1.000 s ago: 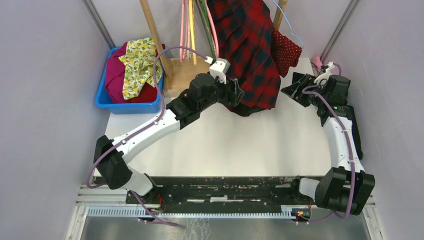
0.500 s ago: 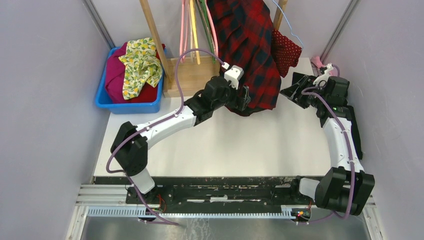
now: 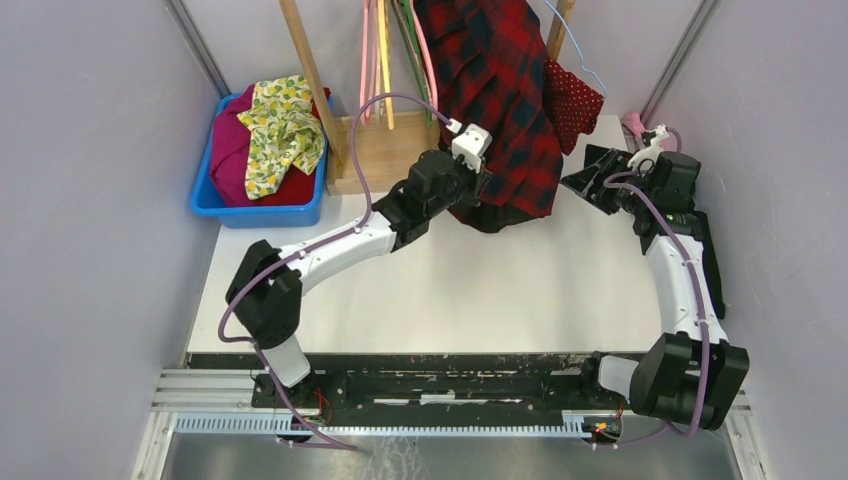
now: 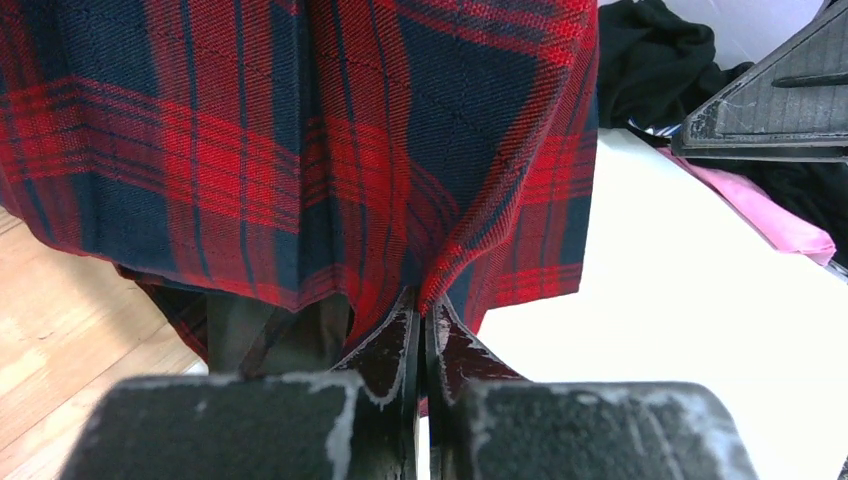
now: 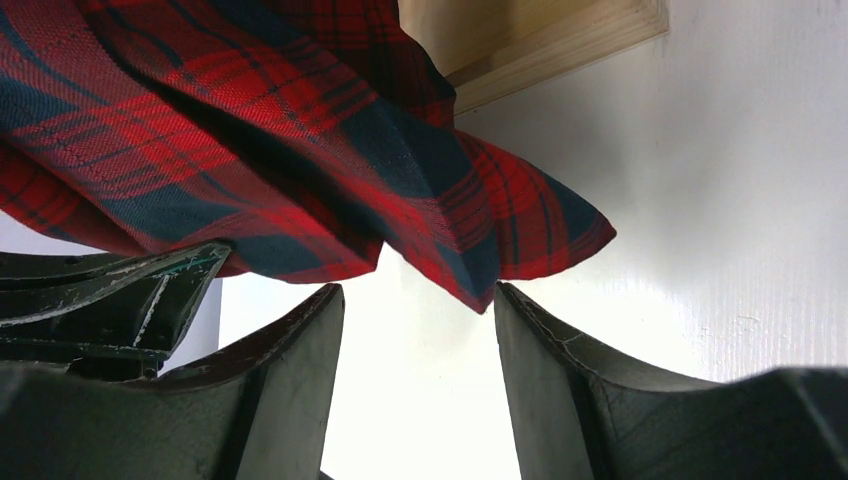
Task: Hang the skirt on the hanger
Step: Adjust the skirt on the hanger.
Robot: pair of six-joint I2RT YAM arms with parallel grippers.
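While the plaid skirt (image 4: pixel 300 150) is pinched in the left jaws, the polka dot cloth is not held.
Seen upper right, just above the nearer, released right jaws.

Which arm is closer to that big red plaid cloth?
Left. The left arm has its jaws shut on the plaid cloth at its lower hem; the right arm holds open jaws beside that hem, not touching.

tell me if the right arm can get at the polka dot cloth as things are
Probably yes: the open right end effector is near the polka dot cloth, whose right side hangs uncovered. The plaid garment overlaps only its left edge.
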